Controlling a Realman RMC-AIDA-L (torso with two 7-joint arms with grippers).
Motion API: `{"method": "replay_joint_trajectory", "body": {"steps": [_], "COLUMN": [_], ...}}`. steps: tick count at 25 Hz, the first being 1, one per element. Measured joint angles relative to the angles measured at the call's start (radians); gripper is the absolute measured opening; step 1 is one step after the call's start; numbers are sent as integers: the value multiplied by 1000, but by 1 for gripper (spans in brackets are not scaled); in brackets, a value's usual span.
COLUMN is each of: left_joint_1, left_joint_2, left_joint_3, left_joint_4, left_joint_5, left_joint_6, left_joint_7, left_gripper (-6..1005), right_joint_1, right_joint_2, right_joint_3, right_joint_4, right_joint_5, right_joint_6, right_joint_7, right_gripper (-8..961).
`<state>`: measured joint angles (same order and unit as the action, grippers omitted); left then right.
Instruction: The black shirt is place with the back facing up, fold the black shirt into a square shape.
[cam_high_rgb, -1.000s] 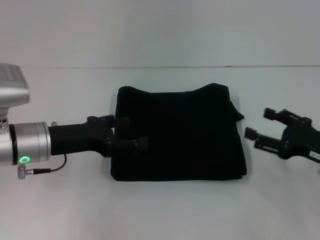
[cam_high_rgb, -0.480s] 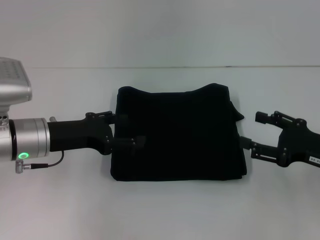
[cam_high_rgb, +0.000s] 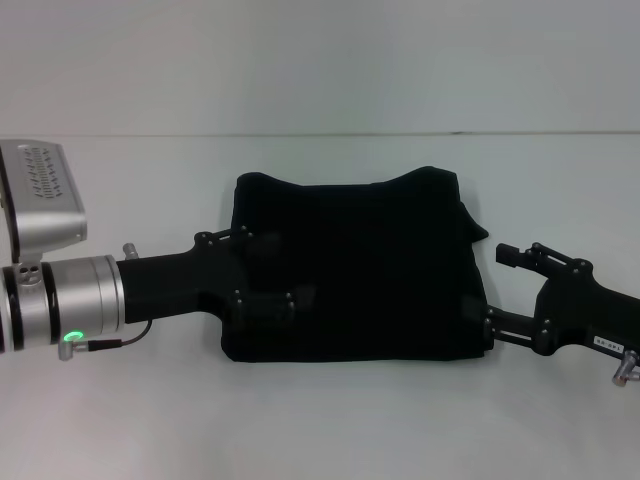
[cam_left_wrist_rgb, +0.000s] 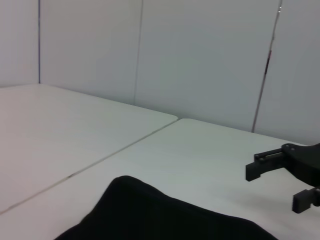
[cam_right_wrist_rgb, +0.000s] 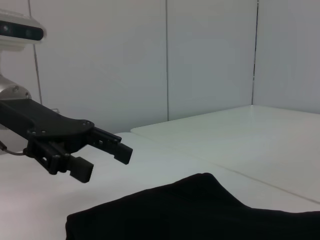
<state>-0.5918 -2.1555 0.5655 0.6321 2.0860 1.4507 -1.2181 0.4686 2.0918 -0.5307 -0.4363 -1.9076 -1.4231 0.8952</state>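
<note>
Both grippers closed in onto black shirt (cam_high_rgb: 355, 270) edges; contact unclear.

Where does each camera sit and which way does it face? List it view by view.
Head view: on the robot's head, looking forward and down at the folded black fabric shirt on the white table; both arms show, left gripper and right gripper at the shirt's sides, jaws open.
Left wrist view: low, facing across the shirt to the right gripper.
Right wrist view: low, facing across the shirt to the left gripper.
Shared: all show the shirt.
</note>
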Motion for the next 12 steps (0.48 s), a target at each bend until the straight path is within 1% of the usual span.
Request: {"method": "replay_joint_trajectory", "body": {"steps": [12], "left_joint_1": [22], "left_joint_2": [-2], "left_joint_3": [21], "left_joint_4": [2], "left_joint_5": [2], "left_joint_6": [44], "left_joint_7": [15], "left_gripper": [891], "right_joint_1": [-8], "right_joint_2": [0], "right_joint_3": [-3], "right_joint_4": [8], "right_joint_5": [1], "right_joint_6": [-8], "right_joint_7": [-1], "right_gripper": [876]}}
